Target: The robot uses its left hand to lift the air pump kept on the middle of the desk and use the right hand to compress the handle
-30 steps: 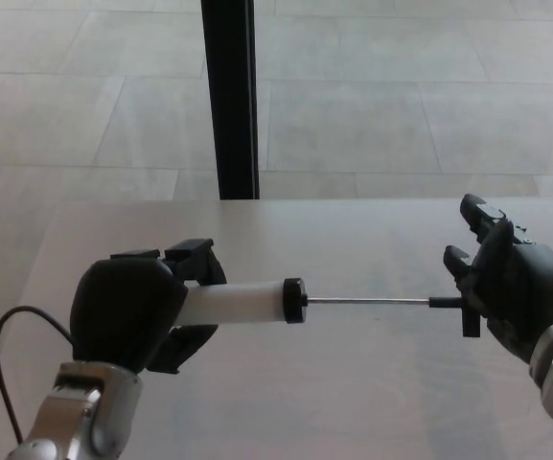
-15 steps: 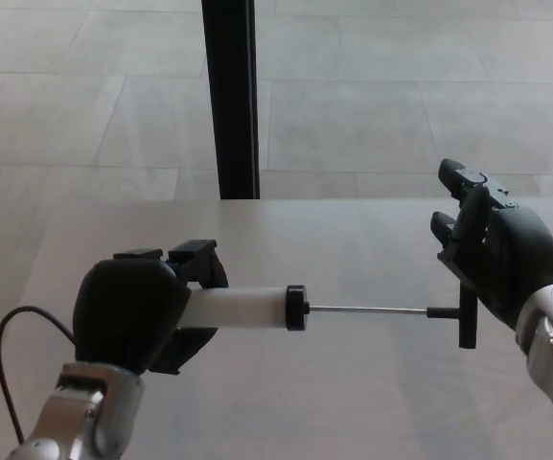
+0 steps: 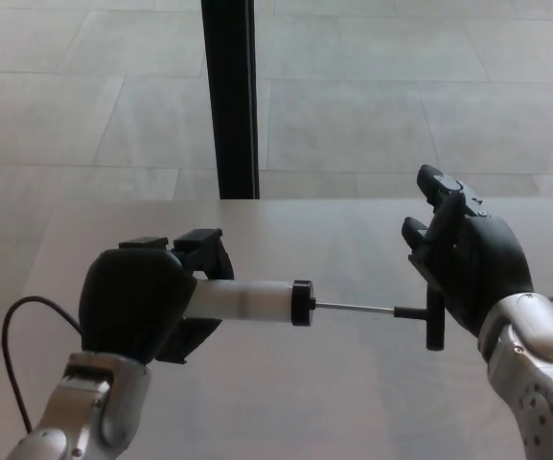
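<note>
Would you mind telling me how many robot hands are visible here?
2: the left hand at lower left grips the air pump; the right hand at right is against its handle.

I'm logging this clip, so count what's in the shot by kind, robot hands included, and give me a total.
Robot hand: 2, left and right
Air pump: 1
Desk: 1
Black post: 1
Cable: 2
Total: 7
</note>
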Robot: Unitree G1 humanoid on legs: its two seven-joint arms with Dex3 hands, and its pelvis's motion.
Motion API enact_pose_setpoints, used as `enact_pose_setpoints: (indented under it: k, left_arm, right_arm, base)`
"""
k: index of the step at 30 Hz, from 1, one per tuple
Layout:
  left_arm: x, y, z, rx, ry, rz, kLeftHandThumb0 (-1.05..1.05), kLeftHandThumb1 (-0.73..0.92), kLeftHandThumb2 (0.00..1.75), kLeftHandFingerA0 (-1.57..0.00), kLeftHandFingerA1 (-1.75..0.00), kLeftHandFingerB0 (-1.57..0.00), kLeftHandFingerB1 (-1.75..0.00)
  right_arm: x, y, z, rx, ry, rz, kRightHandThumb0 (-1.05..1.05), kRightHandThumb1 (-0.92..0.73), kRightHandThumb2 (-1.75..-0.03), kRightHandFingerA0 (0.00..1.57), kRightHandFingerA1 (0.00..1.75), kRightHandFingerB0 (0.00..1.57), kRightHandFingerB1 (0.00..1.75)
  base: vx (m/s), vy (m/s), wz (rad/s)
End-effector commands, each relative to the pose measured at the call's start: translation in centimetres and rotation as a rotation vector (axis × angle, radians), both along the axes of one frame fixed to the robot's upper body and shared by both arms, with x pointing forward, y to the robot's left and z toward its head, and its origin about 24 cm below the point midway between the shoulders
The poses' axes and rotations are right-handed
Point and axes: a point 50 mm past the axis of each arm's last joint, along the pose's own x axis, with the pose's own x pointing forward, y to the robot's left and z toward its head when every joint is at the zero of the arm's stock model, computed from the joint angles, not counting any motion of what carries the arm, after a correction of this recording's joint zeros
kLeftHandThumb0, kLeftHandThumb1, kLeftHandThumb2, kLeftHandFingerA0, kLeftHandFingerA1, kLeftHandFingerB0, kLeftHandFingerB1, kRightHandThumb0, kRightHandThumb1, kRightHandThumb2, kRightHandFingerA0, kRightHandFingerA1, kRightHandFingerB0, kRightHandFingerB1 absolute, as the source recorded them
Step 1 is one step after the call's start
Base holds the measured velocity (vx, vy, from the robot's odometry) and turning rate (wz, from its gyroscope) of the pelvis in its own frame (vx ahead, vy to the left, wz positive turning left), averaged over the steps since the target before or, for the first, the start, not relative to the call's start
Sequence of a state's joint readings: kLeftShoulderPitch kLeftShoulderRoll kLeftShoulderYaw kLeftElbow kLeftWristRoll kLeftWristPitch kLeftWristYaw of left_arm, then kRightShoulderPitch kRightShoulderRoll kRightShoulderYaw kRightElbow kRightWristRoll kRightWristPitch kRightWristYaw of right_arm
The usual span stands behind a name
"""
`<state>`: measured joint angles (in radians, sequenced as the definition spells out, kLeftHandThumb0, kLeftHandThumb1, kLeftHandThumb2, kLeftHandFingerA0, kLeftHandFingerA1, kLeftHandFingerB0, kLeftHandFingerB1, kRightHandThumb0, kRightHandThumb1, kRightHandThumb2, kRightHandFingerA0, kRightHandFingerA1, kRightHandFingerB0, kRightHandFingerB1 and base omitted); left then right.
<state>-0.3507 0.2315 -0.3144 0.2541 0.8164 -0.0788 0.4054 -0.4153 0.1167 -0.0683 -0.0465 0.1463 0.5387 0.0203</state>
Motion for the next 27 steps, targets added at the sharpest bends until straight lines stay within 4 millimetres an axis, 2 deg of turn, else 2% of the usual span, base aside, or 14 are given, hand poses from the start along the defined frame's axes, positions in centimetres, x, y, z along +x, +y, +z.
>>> enact_pose_setpoints:
  k: [1, 5, 6, 7, 8, 10, 11, 12, 13, 20, 21, 23, 24, 27]
  left_arm:
    - [0.5, -0.1, 0.6, -0.05, -0.015, 0.017, -0.17, 0.45, 1.16, -1.21, -1.38, -1.0, -1.21]
    - [0.7, -0.4, 0.6, -0.072, -0.015, 0.018, -0.15, 0.44, 1.16, -1.22, -1.38, -1.05, -1.24]
    - [0.7, -0.6, 0.7, -0.083, -0.021, 0.013, -0.11, 0.42, 1.24, -0.93, -1.73, -0.87, -1.48]
    - [0.8, -0.7, 0.7, -0.085, -0.024, 0.01, -0.15, 0.43, 1.16, -1.21, -1.38, -1.05, -1.24]
    - [0.9, -0.9, 0.6, -0.095, -0.029, 0.007, -0.11, 0.41, 1.25, -0.94, -1.74, -0.87, -1.5]
    - [0.9, -1.2, 0.7, -0.094, -0.033, 0.002, -0.13, 0.42, 1.23, -0.96, -1.75, -0.86, -1.53]
    - [1.0, -1.6, 0.6, -0.075, -0.026, -0.006, -0.2, 0.45, 1.15, -1.25, -1.4, -1.06, -1.25]
    - [1.1, -1.8, 0.6, -0.066, -0.024, -0.009, -0.2, 0.45, 1.15, -1.25, -1.4, -1.06, -1.25]
    - [1.1, -2.0, 0.6, -0.069, -0.024, -0.01, -0.15, 0.44, 1.21, -0.97, -1.75, -0.86, -1.5]
    - [1.3, -3.4, 0.6, -0.002, -0.037, -0.044, -0.12, 0.44, 1.23, -0.98, -1.66, -0.89, -1.34]
    - [1.3, -3.4, 0.7, 0.001, -0.039, -0.042, -0.2, 0.44, 1.17, -1.29, -1.41, -1.02, -1.19]
    - [1.4, -3.6, 0.7, 0.002, -0.042, -0.05, -0.19, 0.43, 1.16, -1.26, -1.39, -1.04, -1.22]
    - [1.4, -3.6, 0.7, 0.007, -0.046, -0.049, -0.14, 0.4, 1.24, -0.98, -1.72, -0.88, -1.45]
    - [1.6, -3.8, 0.7, 0.01, -0.058, -0.045, -0.14, 0.41, 1.2, -1.0, -1.69, -0.9, -1.36]
  right_arm:
    - [-0.1, -0.3, -0.5, 0.053, -0.009, -0.048, -0.98, -0.92, -1.31, 0.0, 0.17, 0.0, 0.12]
    - [0.0, 0.0, -0.6, 0.053, -0.005, -0.036, -0.97, -0.92, -1.31, 0.0, 0.16, 0.0, 0.11]
    - [0.0, 0.1, -0.5, 0.049, -0.007, -0.026, -0.96, -0.92, -1.31, 0.0, 0.17, 0.0, 0.11]
    - [0.0, 0.3, -0.6, 0.043, -0.009, -0.016, -0.96, -0.92, -1.31, 0.0, 0.17, 0.0, 0.11]
    - [0.1, 0.4, -0.5, 0.032, -0.011, -0.012, -0.97, -0.92, -1.31, 0.0, 0.17, 0.0, 0.11]
    - [0.2, 0.6, -0.5, 0.031, -0.005, -0.013, -0.97, -0.92, -1.31, 0.0, 0.16, 0.0, 0.1]
    - [0.3, 0.9, -0.3, 0.027, -0.01, -0.014, -0.99, -0.92, -1.31, 0.0, 0.13, 0.01, 0.09]
    - [0.3, 1.0, -0.2, 0.025, -0.012, -0.015, -0.99, -0.92, -1.31, 0.0, 0.13, 0.01, 0.09]
    - [0.3, 1.1, -0.1, 0.021, -0.013, -0.016, -0.98, -0.92, -1.31, 0.0, 0.13, 0.01, 0.1]
    - [0.6, 1.5, 1.0, -0.062, -0.031, -0.026, -1.01, -0.92, -1.31, 0.0, 0.11, 0.08, 0.11]
    - [0.8, 1.6, 1.3, -0.073, -0.046, -0.027, -0.99, -0.92, -1.31, 0.0, 0.13, 0.08, 0.13]
    - [0.9, 1.5, 1.5, -0.084, -0.055, -0.03, -0.99, -0.92, -1.31, 0.0, 0.15, 0.06, 0.13]
    - [0.9, 1.5, 1.6, -0.089, -0.057, -0.031, -0.99, -0.92, -1.3, 0.0, 0.15, 0.06, 0.13]
    - [1.0, 1.5, 1.7, -0.089, -0.05, -0.037, -0.99, -0.92, -1.3, 0.0, 0.14, 0.07, 0.12]
  base:
    - [0.0, 0.0, 0.0]
    - [0.0, 0.0, 0.0]
    - [0.0, 0.0, 0.0]
    - [0.0, 0.0, 0.0]
    - [0.0, 0.0, 0.0]
    - [0.0, 0.0, 0.0]
    - [0.0, 0.0, 0.0]
    - [0.0, 0.0, 0.0]
    - [0.0, 0.0, 0.0]
    - [0.0, 0.0, 0.0]
    - [0.0, 0.0, 0.0]
    - [0.0, 0.0, 0.0]
    - [0.0, 0.0, 0.0]
    - [0.0, 0.0, 0.0]
